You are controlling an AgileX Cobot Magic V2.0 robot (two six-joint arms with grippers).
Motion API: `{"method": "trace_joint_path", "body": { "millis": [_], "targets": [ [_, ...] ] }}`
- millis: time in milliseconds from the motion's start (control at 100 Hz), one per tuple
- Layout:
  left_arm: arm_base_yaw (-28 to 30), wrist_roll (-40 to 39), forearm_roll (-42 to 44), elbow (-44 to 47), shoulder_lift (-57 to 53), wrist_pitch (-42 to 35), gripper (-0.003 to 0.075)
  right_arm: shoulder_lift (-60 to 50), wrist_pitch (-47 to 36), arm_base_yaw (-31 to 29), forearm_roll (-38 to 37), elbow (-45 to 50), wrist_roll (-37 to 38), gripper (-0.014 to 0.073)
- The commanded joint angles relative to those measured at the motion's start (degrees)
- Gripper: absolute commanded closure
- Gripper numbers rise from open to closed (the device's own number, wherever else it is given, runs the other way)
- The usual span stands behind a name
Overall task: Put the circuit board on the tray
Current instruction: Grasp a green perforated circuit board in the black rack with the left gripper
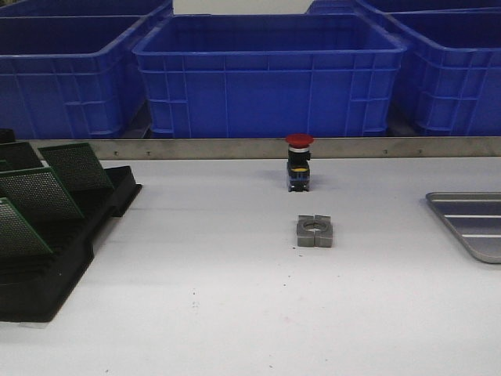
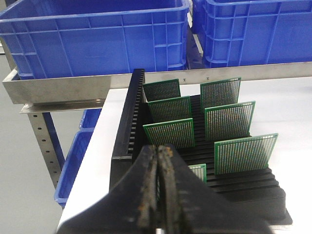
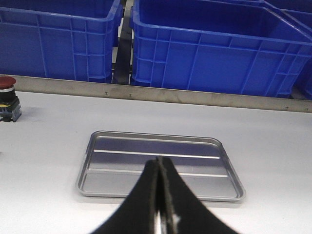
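While both arms are out of the front view, each wrist camera shows its own gripper with the fingers pressed together and nothing between them: the left gripper (image 2: 157, 195) is fully closed on itself, and the right gripper (image 3: 160, 195) likewise.

Landmark: the black slotted rack (image 1: 55, 258), at the left side of the white table (image 1: 235, 313).

- Circuit boards: several green perforated boards stand tilted in the rack's slots. One circuit board (image 2: 245, 153) sits in the near row on the side of the rack toward the table edge; others stand in two columns behind it. The left gripper hangs just over the near end of the rack, touching no board.
- Tray: the silver tray (image 1: 470, 223) lies flat on the table well apart from the rack, at the opposite, right side. Pale ridges cross its bottom. In the right wrist view the tray (image 3: 161, 165) holds nothing, and the right gripper hangs over its near rim.
- Between rack and tray: a red-capped push button (image 1: 299, 162) stands upright, and a grey metal block with a round hole (image 1: 315, 231) lies just in front of it.
- Beyond the rack: blue plastic crates (image 1: 270, 74) line up behind a metal rail (image 1: 196, 148) at the table's far edge.
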Motion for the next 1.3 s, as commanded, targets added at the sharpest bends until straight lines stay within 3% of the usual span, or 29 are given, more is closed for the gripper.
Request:
{"method": "trace_joint_path", "body": {
  "millis": [0,370,590,890,1100,1290],
  "targets": [
    [0.2,-0.7,-0.5,1.6,-1.9,-5.0,0.0737,-1.2,-4.2,-0.2,-0.8,0.1,-0.1,0.0653],
    [0.2,-0.7,-0.5,1.1,-1.9,-7.5,0.0737,-1.2,-4.2,-0.2,-0.8,0.1,-0.1,0.0653],
    [0.2,-0.7,-3.8,-4.8,-1.9,-5.9,0.0738,-1.2,-4.2,-0.2,-0.8,0.1,-0.1,0.0653],
    [0.2,-0.7,-0.8,-20.0,-0.8,10.9,0.0738,-1.2,-4.2,-0.2,-0.8,0.1,-0.1,0.0653],
    [0.2,-0.6,-2.3,-28.1,8.8,25.0,0.0737,-1.2,-4.2,-0.2,-0.8,0.1,-0.1,0.0653],
    [0.1,4.0,-3.6,-31.4,19.5,27.8,0.0703,-1.2,-4.2,-0.2,-0.8,0.1,-0.1,0.0653]
  ]
}}
